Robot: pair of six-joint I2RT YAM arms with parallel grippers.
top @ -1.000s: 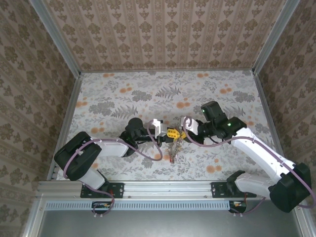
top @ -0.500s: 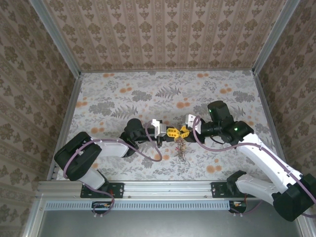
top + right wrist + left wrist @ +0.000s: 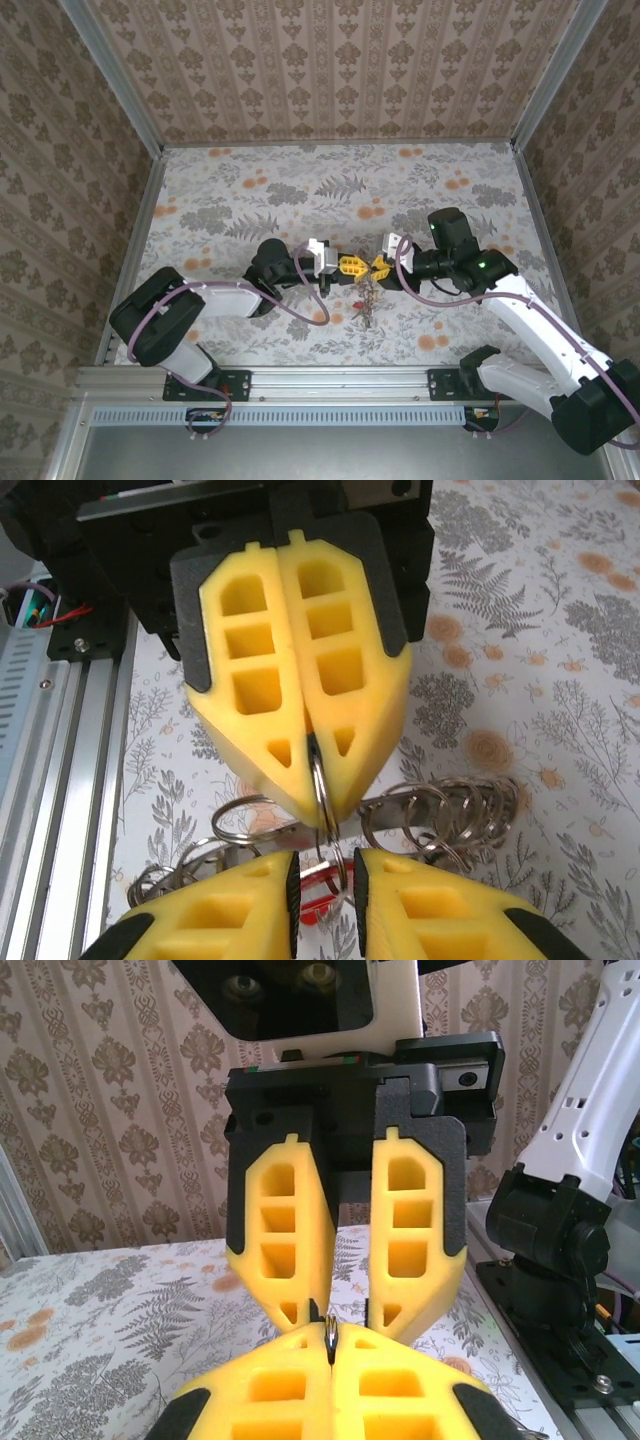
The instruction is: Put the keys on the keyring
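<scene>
Your right hand [image 3: 381,267] has loosened, so the clenched left hand [image 3: 349,266] alone carries the thin grey metal keyring [image 3: 322,780] with red-tagged keys [image 3: 365,300] hanging below.

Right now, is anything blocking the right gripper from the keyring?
Nothing visible. The left gripper is shut on the keyring, whose edge sits between the slightly parted fingertips of the right gripper. The keys hang below, out of the way.
</scene>
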